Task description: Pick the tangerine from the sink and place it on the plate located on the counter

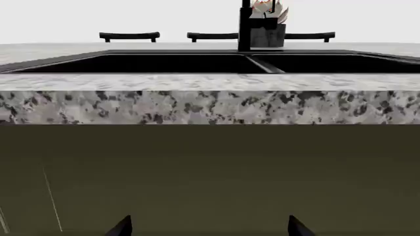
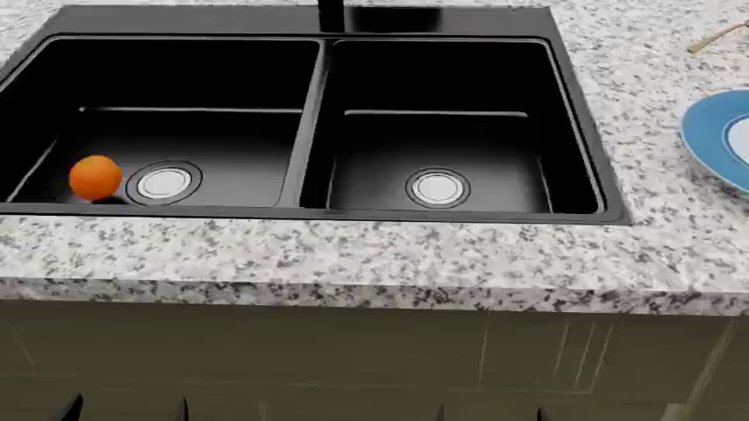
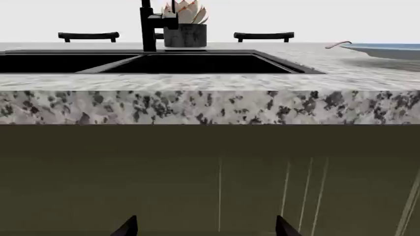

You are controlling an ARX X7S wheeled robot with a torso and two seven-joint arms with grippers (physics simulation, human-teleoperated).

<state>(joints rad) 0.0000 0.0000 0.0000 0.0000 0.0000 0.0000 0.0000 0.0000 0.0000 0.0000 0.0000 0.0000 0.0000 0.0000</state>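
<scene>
orange and round, the tangerine (image 2: 95,176) sits on the floor of the left bowl of the sink (image 2: 307,123), touching nothing but the bottom, just beside the silver drain (image 2: 164,182) at the drain's 9 o'clock. the right bowl has only its own drain (image 2: 438,188) in it. the sink is black and dull, with straight walls and a thin wall between the two bowls.

around it lies the counter (image 2: 351,254), speckled grey, white and black like stone, with a thick front edge. the plate (image 2: 716,140) is far off at 3 o'clock from the sink, flat and round with a wide blue rim, partly cut off by the picture's edge.

both arms are low, down in front of the dull green cupboard, below the counter top. the left gripper (image 1: 208,227) has its fingers spread wide with nothing between them. the right gripper (image 3: 206,227) is spread wide too, and empty.

what could go wrong? the fruit is smooth and round, so a bump could roll it away across the bowl. it sits close to the near wall, so fingers coming down could hit the rim. an arm lifting up could knock the counter edge. a loose pinch could drop the fruit on the way to the plate.
</scene>
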